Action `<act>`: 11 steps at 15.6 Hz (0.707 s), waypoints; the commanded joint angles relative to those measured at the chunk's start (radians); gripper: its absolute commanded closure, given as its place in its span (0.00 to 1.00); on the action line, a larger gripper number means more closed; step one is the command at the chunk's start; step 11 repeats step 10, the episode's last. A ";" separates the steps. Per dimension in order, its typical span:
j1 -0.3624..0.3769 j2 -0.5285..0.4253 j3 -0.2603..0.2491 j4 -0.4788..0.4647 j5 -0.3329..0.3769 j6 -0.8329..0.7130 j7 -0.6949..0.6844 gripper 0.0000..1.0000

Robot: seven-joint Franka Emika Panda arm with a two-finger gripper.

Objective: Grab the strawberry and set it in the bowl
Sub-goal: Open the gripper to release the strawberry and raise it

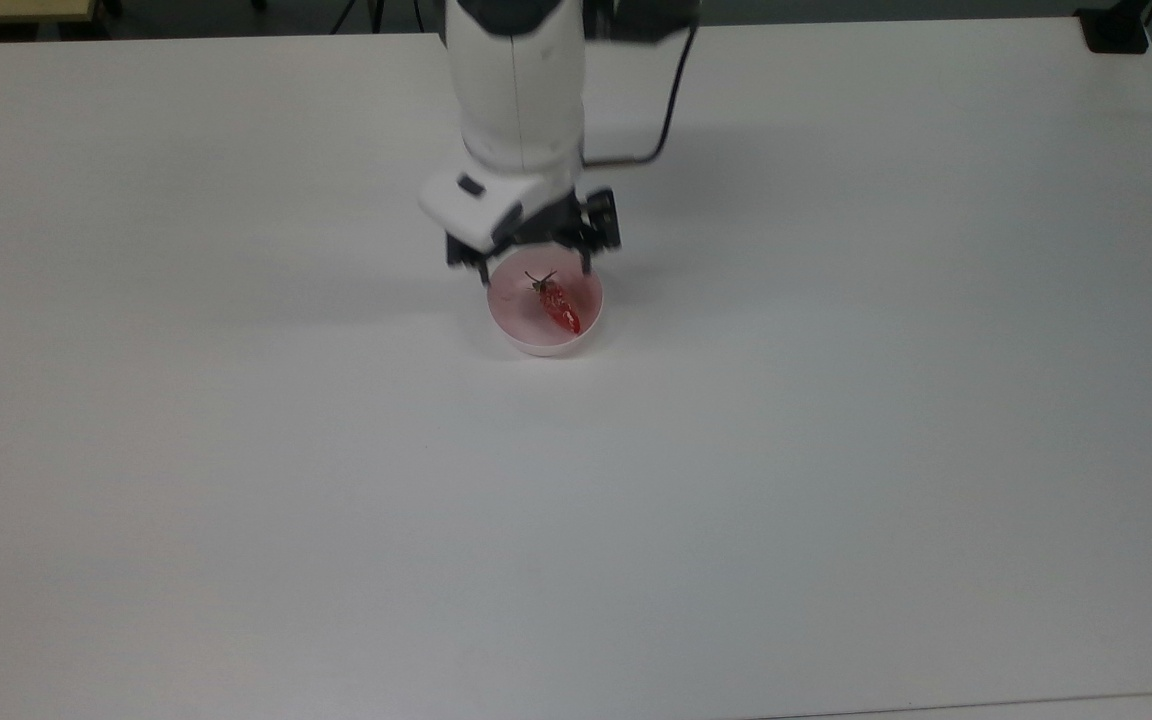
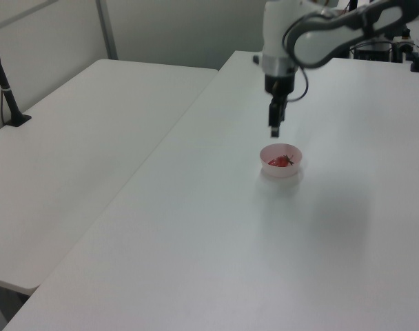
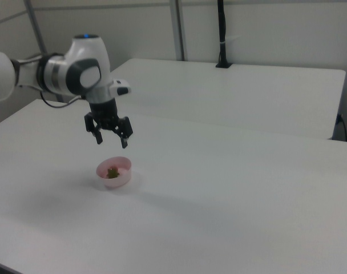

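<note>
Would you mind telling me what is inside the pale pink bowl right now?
The strawberry lies inside the pink bowl, on its side, stem toward the open gripper above. The bowl floor under the berry is covered.

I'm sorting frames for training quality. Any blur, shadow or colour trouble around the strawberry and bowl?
Top view: strawberry sharp and red in the bowl, arm top motion-blurred. Left view: gripper smeared. Right view: the strawberry looks dull greenish-brown, with a soft shadow beside the bowl.

Even overhead light, bright; soft shadows are cast on the table (image 1: pixel 836 450) beside the arm (image 1: pixel 516 90). Arm top is motion-blurred. Mild glare throughout.
</note>
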 commanded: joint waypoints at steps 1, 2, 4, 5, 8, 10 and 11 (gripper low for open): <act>-0.119 -0.165 0.114 0.014 -0.120 -0.248 0.045 0.00; -0.147 -0.183 0.146 0.017 -0.151 -0.281 0.051 0.00; -0.186 -0.222 0.174 0.017 -0.161 -0.311 0.059 0.00; -0.187 -0.223 0.173 0.017 -0.161 -0.313 0.062 0.00; -0.210 -0.231 0.174 0.017 -0.150 -0.312 0.120 0.00; -0.210 -0.231 0.174 0.017 -0.147 -0.312 0.122 0.00; -0.210 -0.231 0.174 0.017 -0.147 -0.312 0.122 0.00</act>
